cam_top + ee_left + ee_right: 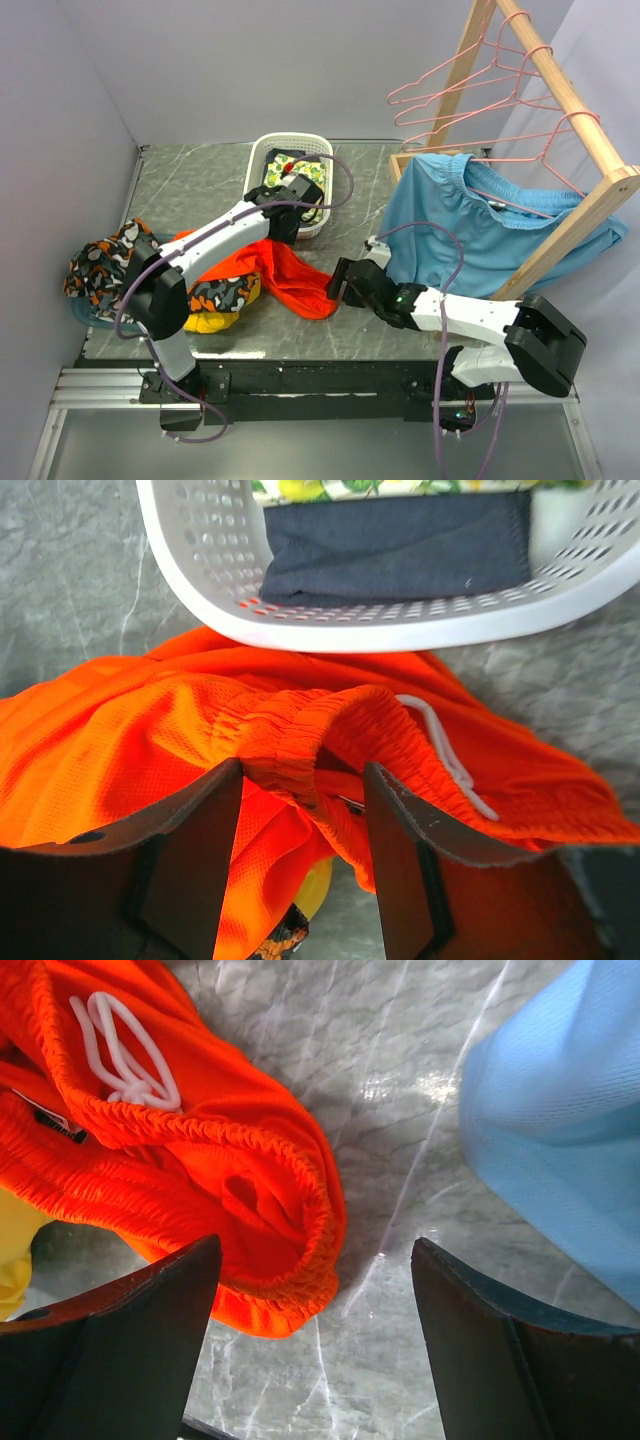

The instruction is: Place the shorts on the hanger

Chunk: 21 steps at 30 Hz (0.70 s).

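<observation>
Right claw (315,1260) spread beside shorts (190,1170), left claw (302,780) released astride waistband (285,735), drawstring (445,755) only in wrist views

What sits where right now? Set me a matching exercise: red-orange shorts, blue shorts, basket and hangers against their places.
Things
1. red-orange shorts
2. light blue shorts
3. white basket
4. pink hangers

Places
A. hooked on the wooden rail
B. crumpled just in front of the basket
C. at the back, holding a dark cloth
D. spread below the wooden rail, at the right

Pairs: 1-B, 2-D, 3-C, 4-A
</observation>
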Each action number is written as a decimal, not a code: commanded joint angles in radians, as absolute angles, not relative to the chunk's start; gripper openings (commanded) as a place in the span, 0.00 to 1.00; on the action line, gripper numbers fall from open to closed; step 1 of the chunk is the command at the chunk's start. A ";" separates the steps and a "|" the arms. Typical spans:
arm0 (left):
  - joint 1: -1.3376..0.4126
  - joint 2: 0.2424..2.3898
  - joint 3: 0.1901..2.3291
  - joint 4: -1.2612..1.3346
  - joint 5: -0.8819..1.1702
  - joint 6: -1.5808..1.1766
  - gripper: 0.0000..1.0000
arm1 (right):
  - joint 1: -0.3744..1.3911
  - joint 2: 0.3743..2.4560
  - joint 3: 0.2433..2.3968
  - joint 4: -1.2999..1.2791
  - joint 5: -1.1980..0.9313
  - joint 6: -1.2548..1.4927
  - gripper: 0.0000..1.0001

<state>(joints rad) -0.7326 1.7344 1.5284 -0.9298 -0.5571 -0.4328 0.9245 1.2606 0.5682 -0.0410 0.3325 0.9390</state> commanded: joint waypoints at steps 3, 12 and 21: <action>-0.739 1.772 1.574 -0.983 -0.644 -0.436 0.54 | 0.920 1.299 0.577 0.035 0.307 0.945 0.81; -0.738 1.792 1.549 -1.009 -0.719 -0.466 0.40 | 0.928 1.322 0.546 0.074 0.256 0.945 0.65; -0.716 1.833 1.551 -1.015 -0.736 -0.485 0.43 | 0.953 1.370 0.543 0.101 0.245 0.940 0.49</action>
